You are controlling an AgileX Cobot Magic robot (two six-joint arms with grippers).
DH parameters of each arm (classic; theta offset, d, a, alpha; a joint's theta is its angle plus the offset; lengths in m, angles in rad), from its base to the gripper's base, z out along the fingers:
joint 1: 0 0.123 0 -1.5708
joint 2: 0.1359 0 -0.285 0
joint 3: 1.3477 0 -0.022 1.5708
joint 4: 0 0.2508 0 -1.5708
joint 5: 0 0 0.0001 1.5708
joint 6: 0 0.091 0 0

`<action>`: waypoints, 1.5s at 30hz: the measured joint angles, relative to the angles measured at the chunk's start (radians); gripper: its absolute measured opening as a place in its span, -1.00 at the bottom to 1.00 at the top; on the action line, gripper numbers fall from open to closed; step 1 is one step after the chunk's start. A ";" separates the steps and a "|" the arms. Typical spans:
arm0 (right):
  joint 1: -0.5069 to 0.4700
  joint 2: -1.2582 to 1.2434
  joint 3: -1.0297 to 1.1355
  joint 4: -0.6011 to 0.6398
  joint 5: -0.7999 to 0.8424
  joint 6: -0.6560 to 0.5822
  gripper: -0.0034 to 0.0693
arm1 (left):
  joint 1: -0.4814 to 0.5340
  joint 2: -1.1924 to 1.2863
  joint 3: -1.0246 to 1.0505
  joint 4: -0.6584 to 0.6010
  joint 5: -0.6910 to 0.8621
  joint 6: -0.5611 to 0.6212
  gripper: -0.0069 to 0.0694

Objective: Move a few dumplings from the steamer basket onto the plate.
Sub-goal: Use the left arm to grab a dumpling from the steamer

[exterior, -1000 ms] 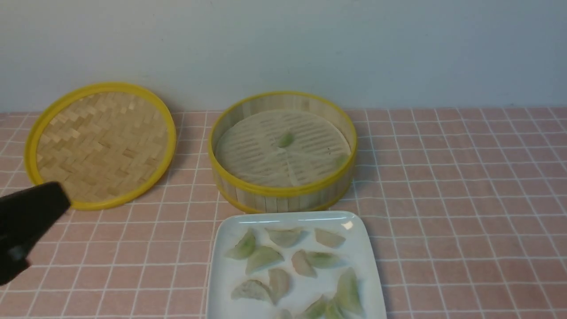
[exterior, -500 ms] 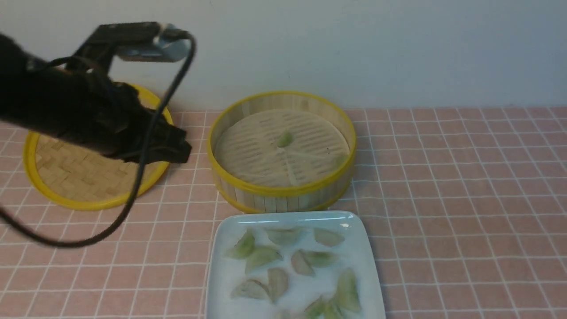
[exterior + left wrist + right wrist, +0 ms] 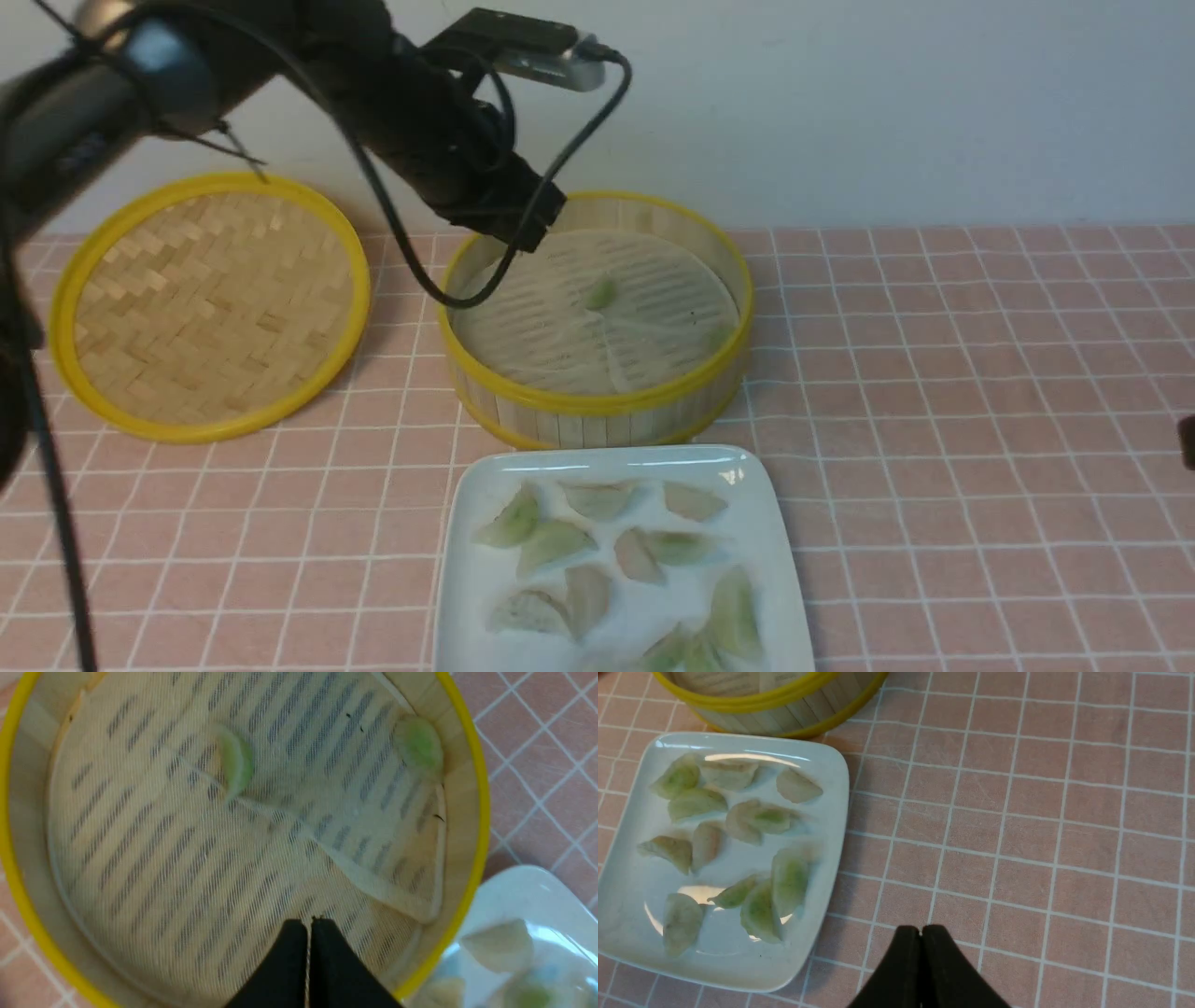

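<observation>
The steamer basket [image 3: 597,407] stands mid-table with two pale green dumplings on its liner, one near the centre [image 3: 602,294] and one by the right wall [image 3: 719,336]. My left gripper [image 3: 532,229] hangs shut and empty above the basket's back-left rim. The left wrist view shows its tips [image 3: 308,921] together over the liner, apart from the central dumpling [image 3: 236,763] and the wall-side dumpling [image 3: 420,746]. Several dumplings [image 3: 555,541] lie on the white plate [image 3: 462,560] in front of the basket. My right gripper [image 3: 920,931] is shut and empty over the cloth beside the plate [image 3: 831,812].
The woven bamboo lid [image 3: 210,303] leans against the wall to the basket's left. A black cable [image 3: 467,299] droops from the left wrist over the basket's left rim. A pink checked cloth [image 3: 980,373] covers the table, with a pale wall behind.
My left arm has swung from the lower left, up and rightward across the lid, to above the basket's back-left rim. Dumplings, basket and plate have not moved.
</observation>
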 joint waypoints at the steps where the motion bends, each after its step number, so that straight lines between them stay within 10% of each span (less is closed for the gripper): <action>1: 0.000 0.001 0.000 0.000 -0.007 -0.001 -0.93 | -0.010 0.041 -0.060 0.013 0.002 0.001 -0.83; 21: 0.000 0.002 0.000 0.000 -0.018 -0.004 -0.93 | -0.055 0.438 -0.303 0.058 -0.250 0.037 0.13; 30: 0.000 0.002 0.000 0.000 -0.018 -0.004 -0.93 | -0.059 0.446 -0.309 0.060 -0.274 0.015 -0.45; 45: 0.000 0.002 0.000 0.000 0.011 -0.004 -0.93 | -0.060 0.126 -0.307 0.070 0.052 -0.046 -0.45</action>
